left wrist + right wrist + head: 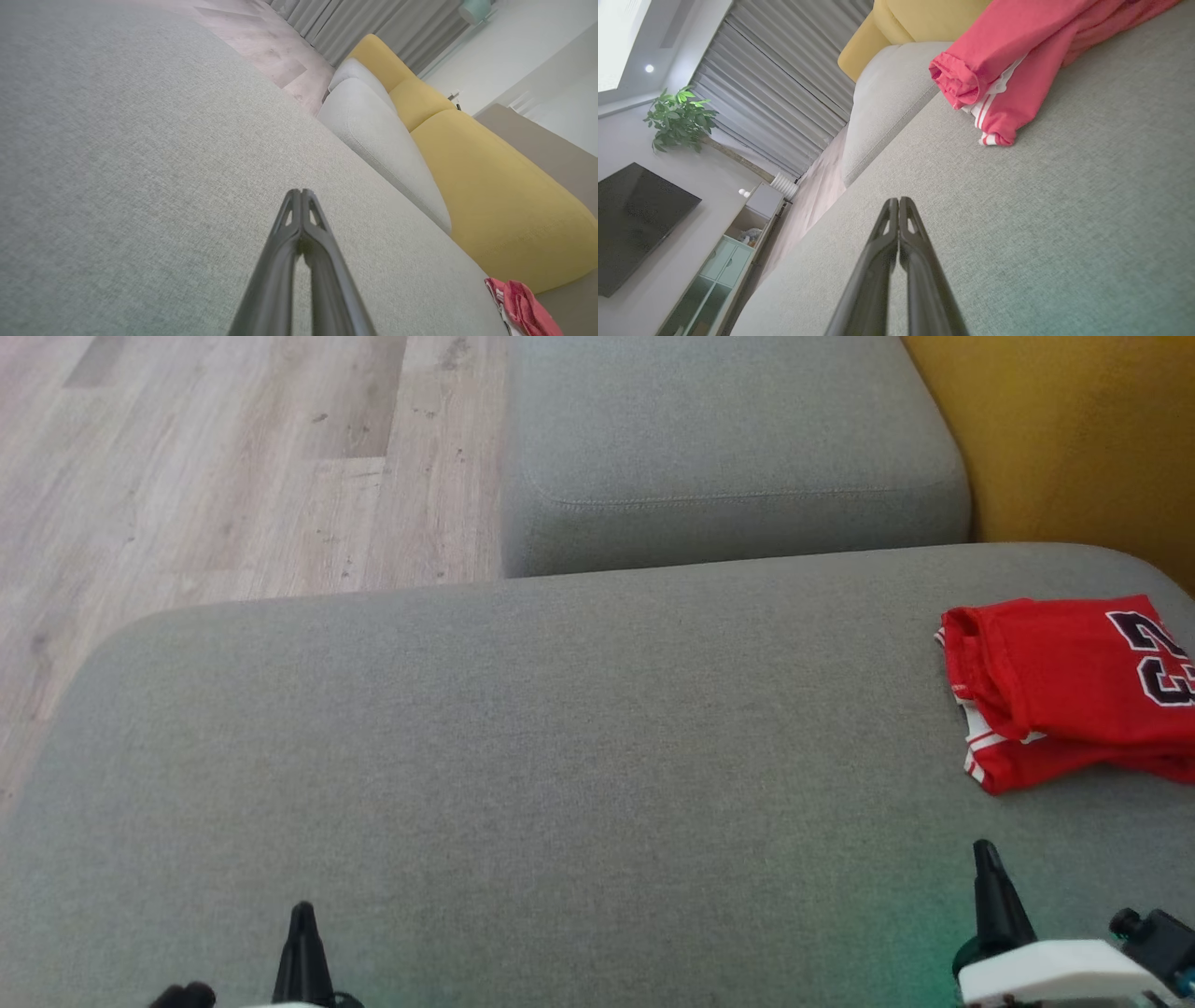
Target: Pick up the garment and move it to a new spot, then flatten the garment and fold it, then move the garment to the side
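Red mesh jersey (1046,681), white stripes, lying folded at right: likely soft, light, floppy; grab thick edge. Left tool (302,915), right tool (986,857) closed, empty.

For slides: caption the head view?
Folded red jersey on right of grey cushion; left tool and right tool shut.

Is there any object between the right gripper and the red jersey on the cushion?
Nothing visible. Bare grey cushion lies between the shut right gripper and the folded garment, which rests ahead of it near the cushion's right edge.
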Controlling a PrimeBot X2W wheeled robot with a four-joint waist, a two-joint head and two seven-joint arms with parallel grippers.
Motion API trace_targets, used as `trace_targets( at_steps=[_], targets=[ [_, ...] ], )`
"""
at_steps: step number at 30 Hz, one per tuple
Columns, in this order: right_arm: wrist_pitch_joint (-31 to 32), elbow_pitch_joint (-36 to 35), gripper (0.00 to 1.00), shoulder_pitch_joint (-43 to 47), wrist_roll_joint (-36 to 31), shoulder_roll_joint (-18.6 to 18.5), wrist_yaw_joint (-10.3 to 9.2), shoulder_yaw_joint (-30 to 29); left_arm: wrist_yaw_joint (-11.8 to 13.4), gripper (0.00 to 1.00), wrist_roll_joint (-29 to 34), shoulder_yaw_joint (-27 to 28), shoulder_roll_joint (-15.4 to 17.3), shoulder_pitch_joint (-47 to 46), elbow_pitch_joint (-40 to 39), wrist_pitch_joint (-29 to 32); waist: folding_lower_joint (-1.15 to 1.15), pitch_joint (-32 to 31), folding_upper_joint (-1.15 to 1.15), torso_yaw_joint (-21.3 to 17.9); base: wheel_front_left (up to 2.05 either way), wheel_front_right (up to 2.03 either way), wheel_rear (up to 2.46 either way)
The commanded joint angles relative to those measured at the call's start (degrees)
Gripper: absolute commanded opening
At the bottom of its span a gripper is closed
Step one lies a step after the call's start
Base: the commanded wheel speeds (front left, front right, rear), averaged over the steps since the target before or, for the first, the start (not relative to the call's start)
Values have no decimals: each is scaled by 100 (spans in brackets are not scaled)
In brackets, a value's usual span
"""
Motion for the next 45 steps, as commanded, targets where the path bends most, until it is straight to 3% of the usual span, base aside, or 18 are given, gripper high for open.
trace_targets(
  at_steps=[1,45],
  targets=[
    [36,-220,0,-335,178,-9,23,-2,-69,0,-180,178,59,-355,-163,40,-1,16,0,-3,0,0,0],
    [746,-345,0,-970,2966,45,38,-514,-551,0,-3089,869,51,-1098,-95,763,-1,440,0,-69,0,0,0]
  ],
)
